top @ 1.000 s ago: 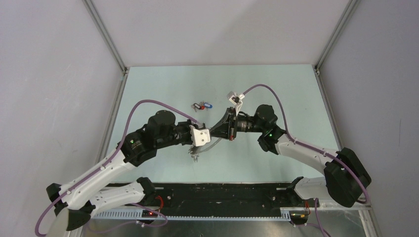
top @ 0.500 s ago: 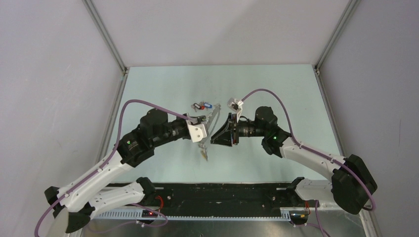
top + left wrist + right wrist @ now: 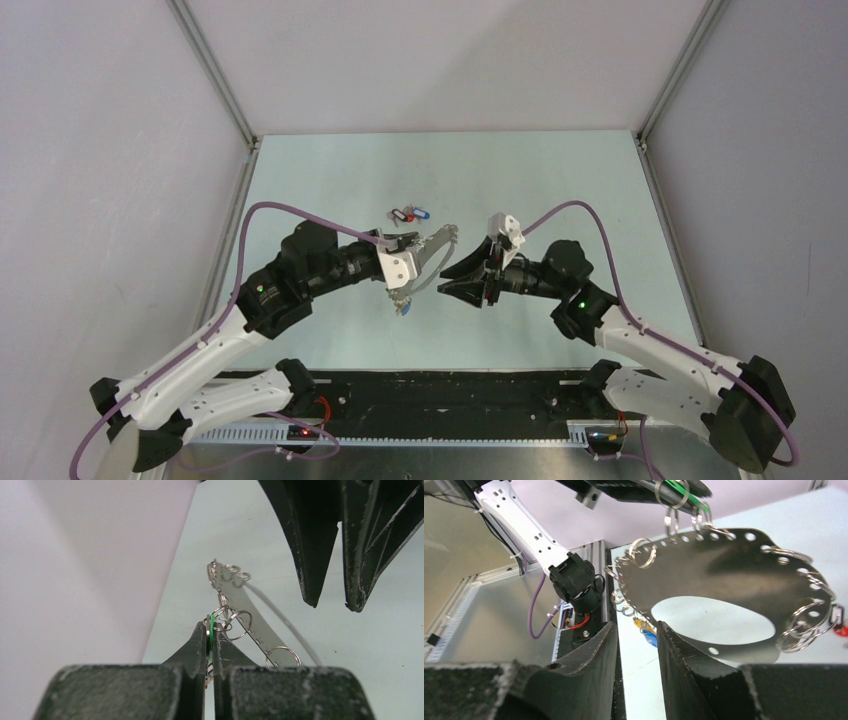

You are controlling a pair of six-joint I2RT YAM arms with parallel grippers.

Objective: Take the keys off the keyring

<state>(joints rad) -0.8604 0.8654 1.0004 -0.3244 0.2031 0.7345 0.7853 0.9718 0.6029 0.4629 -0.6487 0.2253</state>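
The keyring [image 3: 430, 252] hangs over the table [image 3: 560, 180] between my left gripper [image 3: 408, 244], touching its left side, and my right gripper [image 3: 442, 281], near its right; loose keys [image 3: 408, 214] lie behind.

text: none readable | labels: none | numbers: none

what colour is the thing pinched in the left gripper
Green. The piece shows edge-on between the left gripper's shut fingers, clearest in the left wrist view.

Pale green table [image 3: 330, 180]; small cluster of coloured-headed keys [image 3: 408, 214] lying near centre, toward far side
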